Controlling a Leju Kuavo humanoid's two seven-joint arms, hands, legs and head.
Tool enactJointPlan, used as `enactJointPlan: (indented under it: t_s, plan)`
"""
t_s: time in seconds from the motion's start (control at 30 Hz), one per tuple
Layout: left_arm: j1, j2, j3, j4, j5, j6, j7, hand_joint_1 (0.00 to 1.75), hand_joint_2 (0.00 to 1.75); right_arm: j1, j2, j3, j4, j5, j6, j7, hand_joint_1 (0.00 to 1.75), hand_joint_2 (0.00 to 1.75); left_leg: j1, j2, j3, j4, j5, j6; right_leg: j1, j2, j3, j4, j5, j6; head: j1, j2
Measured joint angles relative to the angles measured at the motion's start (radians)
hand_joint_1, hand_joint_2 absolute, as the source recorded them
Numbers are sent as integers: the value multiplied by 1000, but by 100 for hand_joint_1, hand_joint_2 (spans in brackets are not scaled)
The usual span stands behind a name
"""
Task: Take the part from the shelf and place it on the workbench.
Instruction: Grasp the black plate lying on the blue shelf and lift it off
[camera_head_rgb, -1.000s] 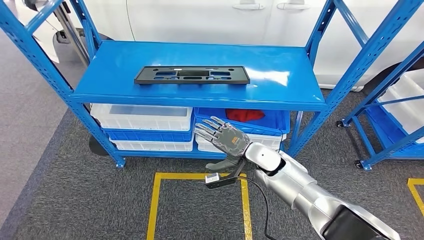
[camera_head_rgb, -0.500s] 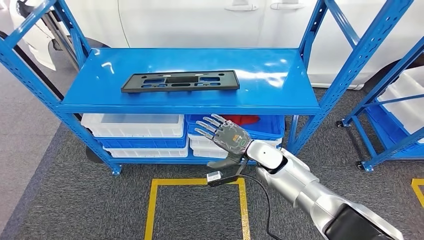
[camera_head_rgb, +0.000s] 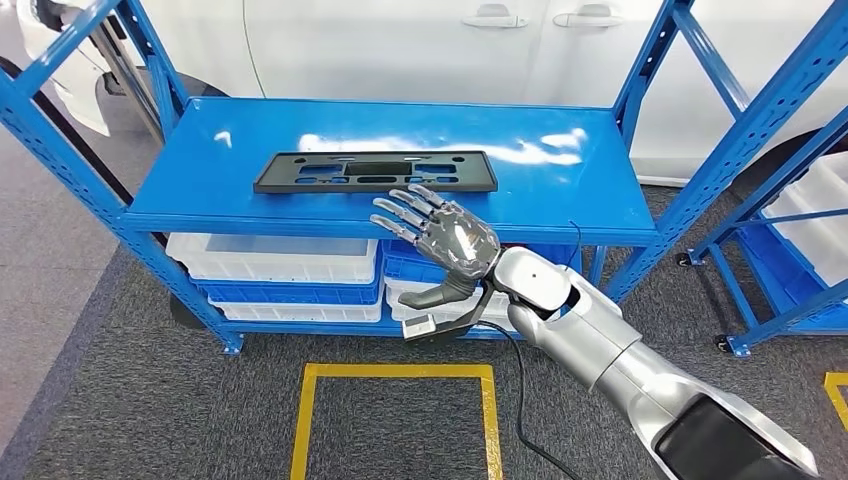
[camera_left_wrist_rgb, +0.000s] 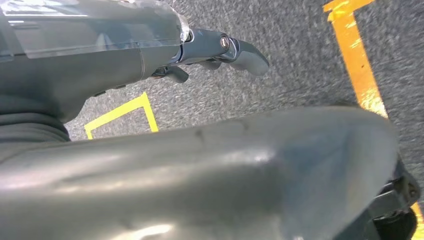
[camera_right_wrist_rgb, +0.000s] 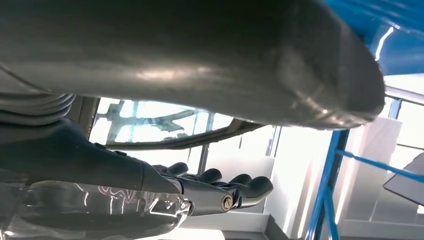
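The part (camera_head_rgb: 375, 172) is a long flat black plate with cut-outs, lying on the top board of the blue shelf (camera_head_rgb: 560, 190), left of its middle. My right hand (camera_head_rgb: 440, 235) hovers at the shelf's front edge, just below the part's right half, with its fingers spread toward it and nothing in it. In the right wrist view its dark fingers (camera_right_wrist_rgb: 225, 192) stretch out side by side, holding nothing. My left hand (camera_left_wrist_rgb: 220, 47) hangs over grey carpet, fingers loose and nothing in them.
White bins (camera_head_rgb: 270, 258) and a blue bin (camera_head_rgb: 420, 262) fill the lower shelf. A white car (camera_head_rgb: 400, 50) stands behind the shelf. A second blue rack (camera_head_rgb: 800, 200) is at the right. Yellow tape (camera_head_rgb: 395, 372) marks a square on the carpet.
My right hand has risen from below the shelf board to its front edge and come closer to the part. The camera has shifted a little; the part lies as before.
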Motion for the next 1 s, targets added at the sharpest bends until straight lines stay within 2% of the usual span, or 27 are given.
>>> enactJointPlan:
  t_s: [0.03, 0.07, 0.17, 0.23, 0.27, 0.33, 0.37, 0.4, 0.43, 0.5, 0.53, 0.57, 0.6, 0.67, 0.73, 0.8, 0.87, 0.9, 0.93, 0.97, 1.0]
  plan:
    - [0, 0, 0, 0, 0, 0, -1, 0, 0, -2, 0, 2, -1, 2, 2, 1, 0, 0, -1, 0, 4, 4, -7, -5, 1, 0, 24, -59, 23, -3, 0, 0]
    - [-1, 0, 0, 0, 0, 0, -2, 0, 0, -3, 0, 4, -2, 3, 3, 2, 0, 0, -2, -1, 6, 5, -12, -10, 3, 0, 38, -93, 30, -7, 0, 0]
    - [-1, 0, 0, 0, -3, -2, -3, 0, 0, -3, -2, 9, -6, 4, 5, 4, 0, 0, -2, 1, 9, 4, -22, -26, 6, 2, 47, -111, 18, -25, 0, 0]
    - [-2, 0, 0, 0, -6, -3, -4, 0, 0, -4, -4, 10, -12, 4, 4, 5, 0, 0, 0, 3, -4, 42, -45, -36, 2, 1, 60, -118, 14, -39, 0, 0]
    - [-3, 1, 0, 0, -7, -3, -5, 0, 0, -4, -5, 11, -14, 4, 4, 5, 0, 0, 1, 3, -27, 91, -67, -40, 0, 1, 67, -121, 11, -45, 0, 0]
    - [-4, 1, 0, 0, -7, -4, -5, 0, 0, -1, -5, 13, -17, 4, 4, 5, 0, 0, 3, 4, -105, 231, -116, -45, 3, 0, 76, -122, 2, -51, 0, 0]
    - [-3, 1, 0, 0, -7, -4, -5, 0, 0, 2, -6, 15, -17, 4, 4, 5, 0, 0, 3, 4, -141, 285, -126, -47, 4, 1, 81, -122, -3, -52, 0, 0]
    - [-2, 1, 0, 0, -7, -5, -4, 0, 0, 5, -6, 16, -17, 4, 4, 5, 0, 0, 4, 4, -161, 304, -117, -47, 5, 1, 87, -121, -8, -52, 0, 0]
    - [-2, 1, 0, 0, -7, -5, -4, 0, 0, 7, -6, 17, -17, 4, 4, 5, 0, 0, 4, 4, -161, 284, -87, -46, 5, 2, 94, -121, -14, -51, 0, 0]
    - [-2, 1, 0, 0, -6, -5, -3, 0, 0, 8, -6, 19, -20, 12, 0, 7, 0, 0, 3, 4, -115, 155, 0, -39, 6, 3, 113, -121, -27, -46, 0, 0]
    - [-3, 1, 0, 0, -4, -5, -3, 0, 0, 7, -6, 21, -21, 26, -4, 13, 0, 0, 2, 4, -87, 89, 28, -34, 8, 4, 119, -120, -34, -42, 0, 0]
    - [-4, 1, 0, 0, -3, -4, -3, 0, 0, 4, -6, 24, -22, 51, -9, 24, 0, 0, 0, 4, -67, 44, 42, -29, 10, 4, 122, -119, -39, -37, 0, 0]
    - [-4, 1, 0, 0, -2, -4, -3, 0, 0, 0, -5, 29, -23, 86, -16, 40, 0, 0, -2, 4, -57, 21, 41, -24, 13, 5, 123, -119, -43, -32, 0, 0]
    - [-4, 1, 0, 0, 0, -4, -4, 0, 0, -12, -5, 41, -22, 158, -25, 75, 0, 0, -2, 3, -53, 13, 33, -14, 13, 4, 122, -120, -48, -22, 0, 0]
    - [-3, 1, 0, 0, 0, -3, -5, 0, 0, -23, -5, 52, -20, 203, -27, 94, 0, 0, 1, 3, -44, 5, 31, -2, 10, 3, 113, -93, -65, -11, 0, 0]
    - [-5, 1, 0, 0, -2, -4, -5, 0, 0, -29, -5, 63, -17, 227, -27, 102, 0, 0, 3, 3, -34, 0, 26, 7, 7, 2, 57, 13, -110, -3, 0, 0]
    - [-6, 1, 0, 0, -5, -6, -4, 0, 0, -26, -5, 78, -9, 241, -27, 106, 0, 0, 2, 2, -28, 1, 18, 12, 7, 2, -27, 145, -148, 2, 0, 0]
    - [-6, 1, 0, 0, -6, -7, -3, 0, 0, -22, -5, 85, -4, 243, -27, 106, 0, 0, 2, 1, -23, 1, 13, 12, 7, 1, -53, 173, -142, 3, 0, 0]
    - [-5, 1, 0, 0, -6, -8, -2, 0, 0, -19, -5, 91, 0, 245, -27, 107, 0, 0, 2, -1, -17, 2, 8, 11, 7, 1, -61, 162, -114, 2, 0, 0]
    - [-4, 1, 0, 0, -7, -8, -1, 0, 0, -17, -5, 95, 3, 245, -27, 107, 0, 0, 2, -3, -7, 2, 1, 10, 7, 1, -49, 114, -70, 0, 0, 0]
    - [-4, 1, 0, 0, -7, -8, -1, 0, 0, -16, -5, 99, 6, 245, -28, 107, 0, 0, 2, -4, 3, 3, -7, 7, 8, 1, -24, 42, -19, -5, 0, 0]
